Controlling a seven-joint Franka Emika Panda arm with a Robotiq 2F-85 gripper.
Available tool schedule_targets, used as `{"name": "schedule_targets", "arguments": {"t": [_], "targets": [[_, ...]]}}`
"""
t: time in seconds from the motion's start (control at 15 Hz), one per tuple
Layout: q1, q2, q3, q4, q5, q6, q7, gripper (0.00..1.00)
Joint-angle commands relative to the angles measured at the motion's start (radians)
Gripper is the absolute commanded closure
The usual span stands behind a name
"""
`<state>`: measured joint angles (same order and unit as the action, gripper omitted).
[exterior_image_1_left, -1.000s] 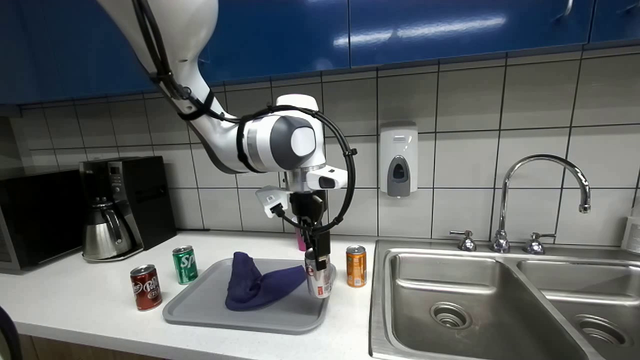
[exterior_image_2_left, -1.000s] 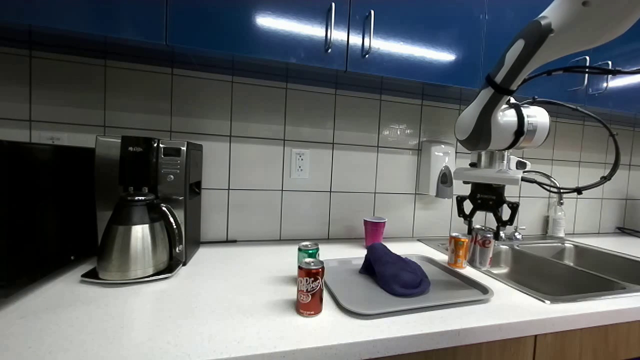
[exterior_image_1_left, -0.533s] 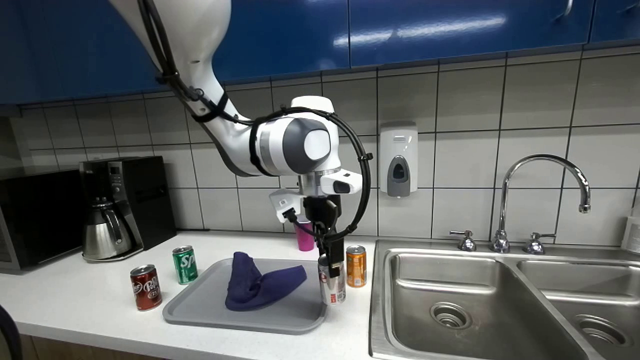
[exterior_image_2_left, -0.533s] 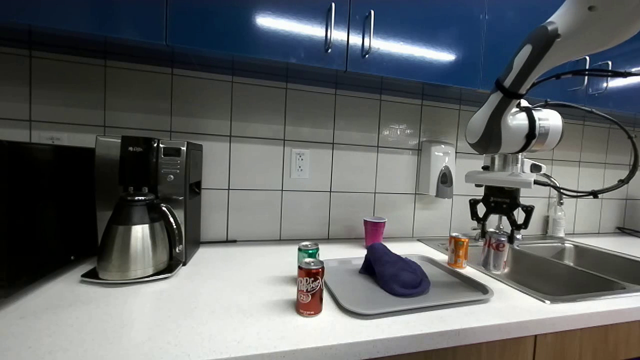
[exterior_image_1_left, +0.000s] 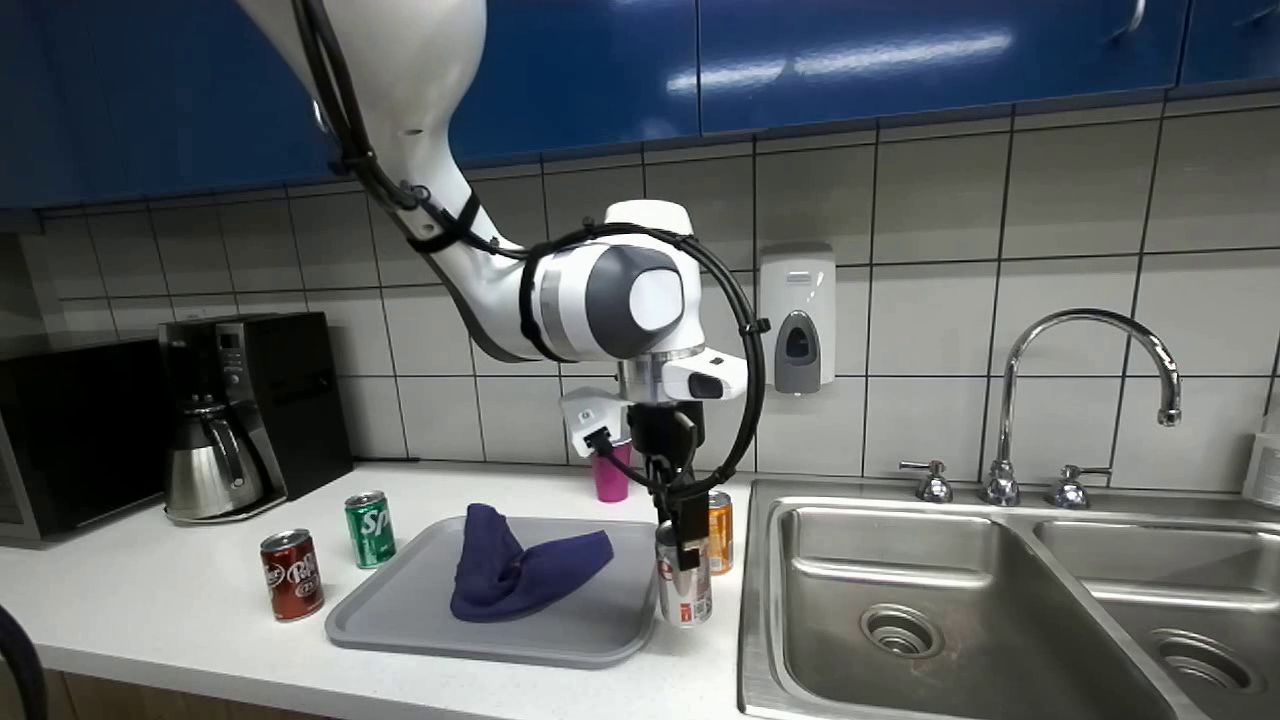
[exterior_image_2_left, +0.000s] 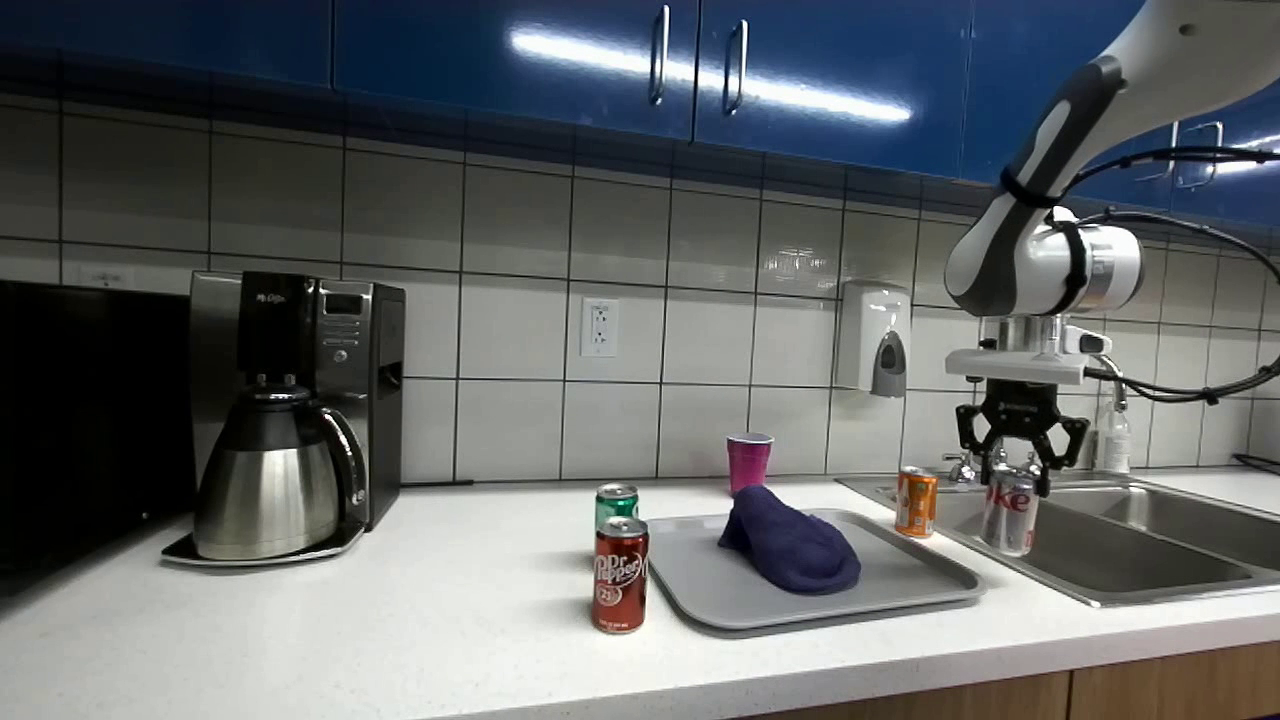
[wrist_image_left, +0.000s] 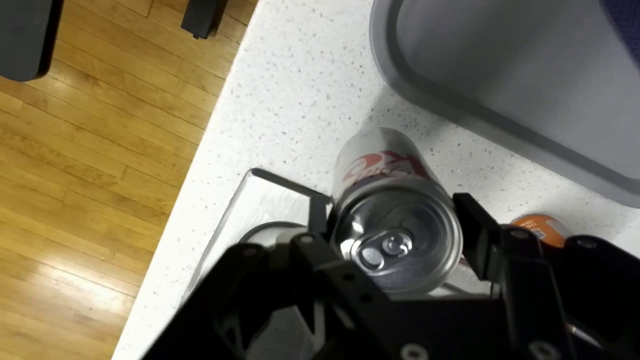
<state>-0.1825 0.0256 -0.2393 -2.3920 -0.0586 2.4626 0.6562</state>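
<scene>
The black two-fingered tool (exterior_image_2_left: 1016, 481) is clamping a silver cylindrical metal can (wrist_image_left: 397, 230), a finger pressing each side of its upper part; the can is projecting below the tool, just right of the grey rectangular tray (exterior_image_1_left: 580, 632) in both exterior views. Red letters on the can are reading "ke" in an exterior view, the rest being hidden. Left of the tray, a dark red metal can (exterior_image_2_left: 620, 585) is bearing "Dr Pepper" and "23", and a green metal can (exterior_image_1_left: 370, 530) is showing "Sp". Beyond the tray's right edge, an orange metal can (exterior_image_2_left: 916, 505) with unreadably small print is standing on the white speckled tabletop (exterior_image_2_left: 400, 620).
</scene>
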Motion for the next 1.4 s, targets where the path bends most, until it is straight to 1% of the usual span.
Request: {"name": "schedule_targets", "arguments": {"t": [0.0,0.67,1.13,1.2,1.27,1.33], "targets": [[-0.015,0.027,-0.001,0.031,0.011,0.003,-0.018,0.62],[-0.009,0.108,-0.016,0.079,0.026,0.003,-0.026,0.62],[-0.005,0.141,-0.018,0.101,0.034,-0.001,-0.031,0.62],[-0.004,0.145,-0.018,0.103,0.034,-0.002,-0.03,0.12],[-0.004,0.147,-0.019,0.105,0.037,-0.002,-0.029,0.1],[-0.004,0.147,-0.019,0.106,0.038,-0.002,-0.029,0.04]]}}
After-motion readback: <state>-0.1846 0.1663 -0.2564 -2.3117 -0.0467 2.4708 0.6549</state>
